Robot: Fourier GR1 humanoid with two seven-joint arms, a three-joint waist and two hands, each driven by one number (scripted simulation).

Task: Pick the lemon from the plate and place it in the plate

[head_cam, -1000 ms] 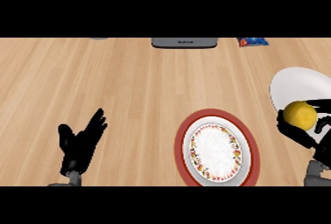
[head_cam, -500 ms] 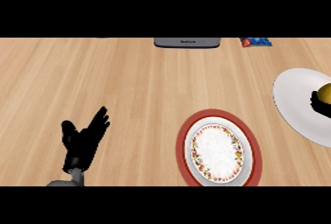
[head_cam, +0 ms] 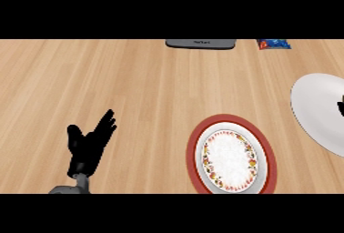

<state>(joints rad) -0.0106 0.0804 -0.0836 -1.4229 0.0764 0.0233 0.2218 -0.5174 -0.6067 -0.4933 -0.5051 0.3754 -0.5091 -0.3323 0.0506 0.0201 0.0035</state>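
**Left hand resting open, right hand almost out of view, lemon not visible**

From my seat at the controls I look steeply down on the wooden counter (head_cam: 134,91). My left hand (head_cam: 87,145) shows at the lower left, palm up off the wood, its fingers (head_cam: 104,125) straight and spread, pointing up and a little to the right, thumb out to the side. It holds nothing and touches nothing I can see. Its grey forearm (head_cam: 70,189) enters from the bottom edge.

Well to the right of those fingers lies the red-rimmed plate (head_cam: 232,157), white in the middle with a ring of small red and yellow marks. It sits flat on the counter, apart from the hand.

Farther right still, cut by the edge of view, is the white plate (head_cam: 316,107). Over its right side I see only a small black sliver of my right hand (head_cam: 341,107); I cannot tell whether those fingers are open, curled, or holding anything.

I cannot see the lemon anywhere: it is not on the red-rimmed plate nor on the visible part of the white plate.

Far beyond my left fingertips, at the top edge, sits a dark grey flat object (head_cam: 200,43), and to its right a small blue and red packet (head_cam: 274,43).
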